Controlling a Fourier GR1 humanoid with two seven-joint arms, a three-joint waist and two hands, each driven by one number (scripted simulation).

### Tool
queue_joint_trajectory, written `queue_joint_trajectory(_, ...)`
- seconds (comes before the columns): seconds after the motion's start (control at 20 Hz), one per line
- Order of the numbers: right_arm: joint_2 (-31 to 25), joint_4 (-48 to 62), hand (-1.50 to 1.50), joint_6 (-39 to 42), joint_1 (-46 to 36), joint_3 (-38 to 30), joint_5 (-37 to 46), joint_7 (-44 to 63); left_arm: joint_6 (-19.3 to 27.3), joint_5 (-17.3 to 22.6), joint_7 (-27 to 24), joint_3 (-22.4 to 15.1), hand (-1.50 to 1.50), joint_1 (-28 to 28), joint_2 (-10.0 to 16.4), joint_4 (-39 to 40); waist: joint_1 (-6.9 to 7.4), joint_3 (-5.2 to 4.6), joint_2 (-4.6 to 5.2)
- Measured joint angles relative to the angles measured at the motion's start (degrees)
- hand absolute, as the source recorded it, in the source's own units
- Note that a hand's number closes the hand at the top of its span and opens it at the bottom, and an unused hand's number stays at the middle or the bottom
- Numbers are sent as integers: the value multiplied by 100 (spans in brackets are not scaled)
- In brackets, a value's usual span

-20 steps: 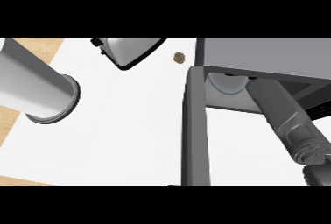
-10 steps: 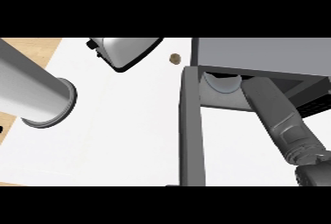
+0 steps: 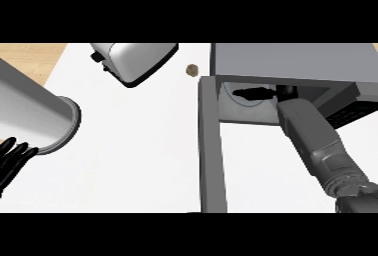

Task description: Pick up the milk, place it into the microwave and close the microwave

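Deep inside the open microwave, over the round turntable plate: the black right hand, at the end of the grey right forearm slanting up into the cavity. Cannot tell whether clamped on something or apart; too dark in there. Cannot make out the milk either. Swung wide from the microwave's left front corner and seen edge-on: the microwave door. Just beside the microwave's left front corner, a small brown round thing; further left, a silver toaster, tilted. Well to the microwave's left, on the white counter: a big grey cylinder; at the left edge of the view, the black left hand, fingers straight, slightly apart, holding nothing.
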Motion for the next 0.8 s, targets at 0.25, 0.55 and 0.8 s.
queue_joint_trajectory(0.25,158,-22,-150,756,379,-183,-259,-319,137,-110,192,-452,150,12,-161,-189,-139,-7,-76)
queue_joint_trajectory(0.55,397,-185,-150,1526,858,-233,-466,-556,494,-398,357,-1199,150,63,-241,-365,-282,-16,-146)
queue_joint_trajectory(0.8,484,-668,-150,1838,1594,-86,-540,-727,671,-596,358,-1600,150,129,-258,-280,-393,-23,-195)
